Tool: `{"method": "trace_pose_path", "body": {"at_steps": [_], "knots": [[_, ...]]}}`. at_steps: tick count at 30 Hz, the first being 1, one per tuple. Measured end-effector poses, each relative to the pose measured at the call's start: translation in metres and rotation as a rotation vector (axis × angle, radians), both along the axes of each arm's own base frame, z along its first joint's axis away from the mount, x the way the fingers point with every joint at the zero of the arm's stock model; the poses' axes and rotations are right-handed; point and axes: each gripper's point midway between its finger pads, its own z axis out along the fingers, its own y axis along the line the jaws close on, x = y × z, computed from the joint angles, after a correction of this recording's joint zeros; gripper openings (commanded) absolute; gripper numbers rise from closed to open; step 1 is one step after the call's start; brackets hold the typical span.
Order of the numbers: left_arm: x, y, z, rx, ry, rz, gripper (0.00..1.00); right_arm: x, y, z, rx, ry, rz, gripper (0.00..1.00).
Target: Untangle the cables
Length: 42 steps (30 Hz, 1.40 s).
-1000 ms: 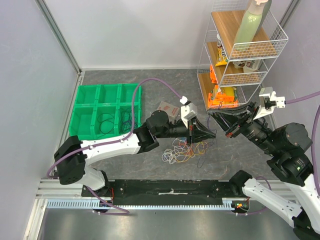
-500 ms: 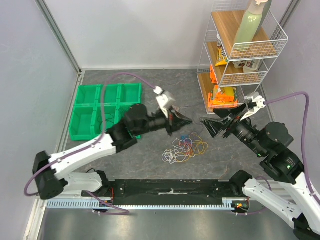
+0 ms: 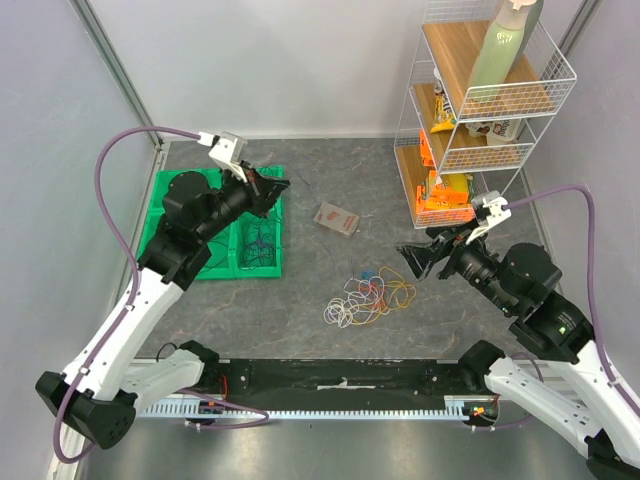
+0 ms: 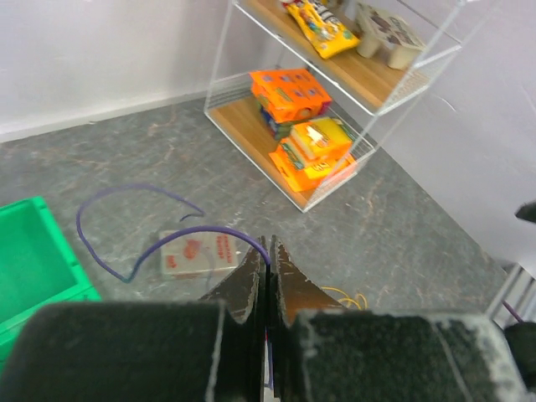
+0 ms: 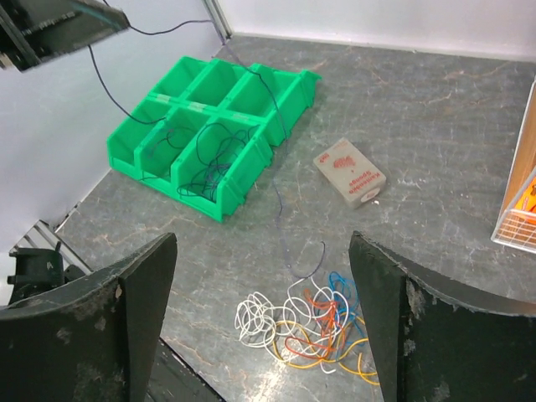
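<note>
— How far along is the untangling?
— Partly done, I'd judge. The green plastic tray of open compartments (image 5: 219,201) sits at ten o'clock from the heap in the top view. Thin dark wire loops (image 5: 208,163) already lie in two of its near compartments, so some cables look sorted.
— And the rest?
— A heap of thin wire loops in white, yellow, orange-red and blue (image 3: 368,298) lies knotted together on the grey table top (image 3: 300,300). That looks like most of the work left.
— What's in hand?
— The left gripper (image 4: 267,251) hangs above the tray with its fingers pressed together on a long dark purple cable (image 4: 209,227). The cable runs down across the tray to the table and its tail curls at the heap's twelve o'clock edge. I cannot tell whether the tail is free of the heap.
— The other arm?
— The right gripper (image 3: 412,260) hovers at two o'clock of the heap, fingers wide apart, holding nothing.
— So next?
— Probably the purple one goes into a compartment, then the coloured ones.
</note>
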Motion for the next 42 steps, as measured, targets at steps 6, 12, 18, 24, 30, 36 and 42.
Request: {"method": "trace_pose_path", "body": {"at_steps": [6, 12, 18, 24, 30, 36, 42], "knots": [[0.008, 0.022, 0.013, -0.01, 0.009, 0.056, 0.02, 0.0, -0.001, -0.013, -0.017, 0.022, -0.004, 0.92], [0.005, 0.029, 0.066, -0.05, -0.078, 0.069, 0.02, 0.003, 0.001, -0.027, -0.037, 0.049, -0.007, 0.92], [0.0, 0.033, 0.134, -0.086, -0.183, 0.071, 0.02, 0.005, 0.003, -0.038, -0.053, 0.074, -0.007, 0.92], [0.004, 0.042, 0.195, -0.075, -0.288, 0.116, 0.02, 0.007, 0.004, -0.046, -0.064, 0.09, -0.007, 0.92], [0.007, 0.045, 0.246, -0.08, -0.376, 0.135, 0.02, 0.009, 0.009, -0.058, -0.072, 0.118, 0.001, 0.92], [0.01, 0.052, 0.265, -0.07, -0.416, 0.177, 0.02, 0.012, 0.013, -0.06, -0.071, 0.129, 0.007, 0.92], [0.015, 0.059, 0.263, -0.04, -0.42, 0.221, 0.02, 0.013, 0.014, -0.06, -0.071, 0.13, 0.009, 0.92]]}}
